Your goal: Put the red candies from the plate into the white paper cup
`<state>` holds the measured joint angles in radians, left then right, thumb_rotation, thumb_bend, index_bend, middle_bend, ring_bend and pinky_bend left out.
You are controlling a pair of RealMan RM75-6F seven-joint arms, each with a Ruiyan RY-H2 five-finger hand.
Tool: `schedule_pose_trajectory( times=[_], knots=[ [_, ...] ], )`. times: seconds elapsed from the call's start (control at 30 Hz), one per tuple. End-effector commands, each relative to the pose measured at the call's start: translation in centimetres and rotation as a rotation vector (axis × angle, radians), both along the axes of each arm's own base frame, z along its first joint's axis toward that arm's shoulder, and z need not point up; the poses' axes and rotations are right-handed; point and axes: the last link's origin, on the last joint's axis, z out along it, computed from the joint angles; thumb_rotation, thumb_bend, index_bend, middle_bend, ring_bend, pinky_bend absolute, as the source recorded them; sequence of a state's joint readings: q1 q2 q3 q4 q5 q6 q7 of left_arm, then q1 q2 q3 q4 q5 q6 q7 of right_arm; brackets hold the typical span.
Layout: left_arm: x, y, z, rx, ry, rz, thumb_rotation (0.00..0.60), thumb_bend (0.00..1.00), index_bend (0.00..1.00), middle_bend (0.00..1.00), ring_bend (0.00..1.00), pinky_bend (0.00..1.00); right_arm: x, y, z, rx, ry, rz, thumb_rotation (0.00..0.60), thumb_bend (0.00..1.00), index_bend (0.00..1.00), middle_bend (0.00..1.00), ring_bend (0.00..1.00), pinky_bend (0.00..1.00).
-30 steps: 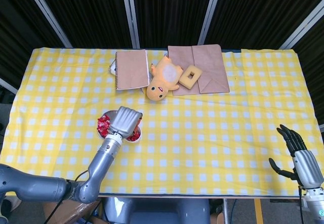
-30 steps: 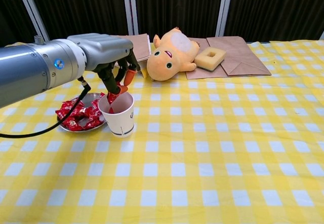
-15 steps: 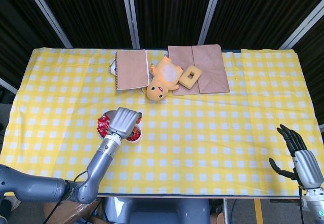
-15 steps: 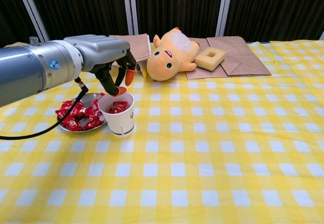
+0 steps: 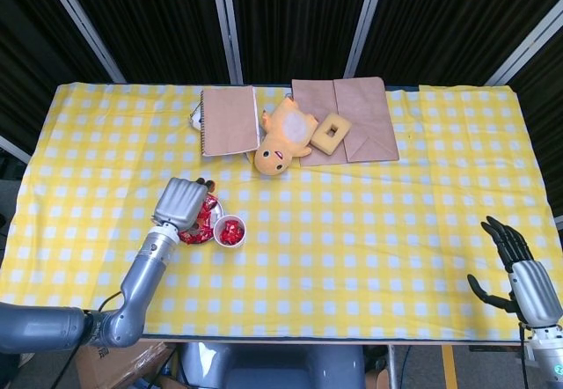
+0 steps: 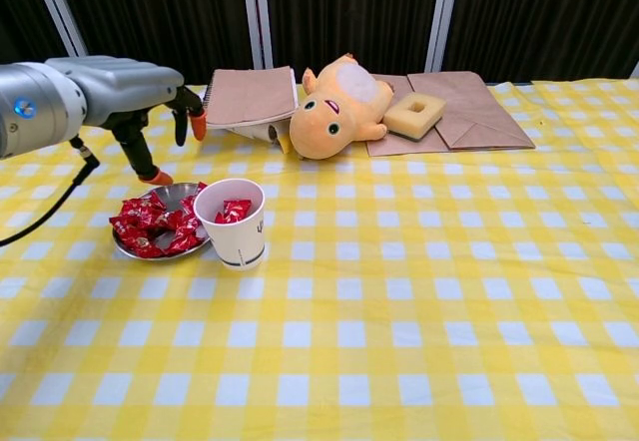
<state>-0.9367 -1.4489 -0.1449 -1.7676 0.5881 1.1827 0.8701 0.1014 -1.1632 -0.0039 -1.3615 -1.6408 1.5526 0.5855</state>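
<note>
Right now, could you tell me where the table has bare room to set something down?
The widest bare cloth lies between the cup and the right hand, in front of the plush. It is crowded at the back middle around the notebook, plush and paper bags, and front left, where the left hand hovers over the plate.

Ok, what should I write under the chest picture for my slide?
Robot hand hovers open over the plate of red candies, beside a cup holding some.

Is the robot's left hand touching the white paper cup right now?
Apart. The chest view shows the left hand raised above the plate, with checked cloth visible between its fingers and the white paper cup.
</note>
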Motion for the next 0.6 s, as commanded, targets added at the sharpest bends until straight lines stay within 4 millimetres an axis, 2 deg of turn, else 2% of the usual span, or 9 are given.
schedule_pose_trajectory(
  times=[0.03, 0.17, 0.3, 0.6],
  knots=[
    [-1.6, 0.0, 0.2, -0.009, 0.028, 0.038, 0.600, 0.23, 0.29, 0.32, 0.93, 0.95, 0.0, 0.0, 0.0, 0.001, 0.002, -0.001, 0.600, 0.42, 0.00, 0.00, 0.00, 0.00],
    [-3.2, 0.0, 0.3, -0.021, 0.072, 0.078, 0.600, 0.23, 0.30, 0.34, 0.93, 0.95, -0.1, 0.0, 0.0, -0.001, 0.003, -0.004, 0.600, 0.42, 0.00, 0.00, 0.00, 0.00],
    [-4.6, 0.4, 0.1, -0.025, 0.116, 0.115, 0.600, 0.23, 0.35, 0.38, 0.93, 0.95, -0.1, 0.0, -0.1, 0.001, 0.005, -0.005, 0.600, 0.42, 0.00, 0.00, 0.00, 0.00],
    [-5.5, 0.8, -1.5, -0.041, 0.144, 0.149, 0.600, 0.23, 0.37, 0.39, 0.93, 0.95, -0.1, 0.0, 0.0, -0.002, 0.003, -0.007, 0.600, 0.42, 0.00, 0.00, 0.00, 0.00]
  ],
)
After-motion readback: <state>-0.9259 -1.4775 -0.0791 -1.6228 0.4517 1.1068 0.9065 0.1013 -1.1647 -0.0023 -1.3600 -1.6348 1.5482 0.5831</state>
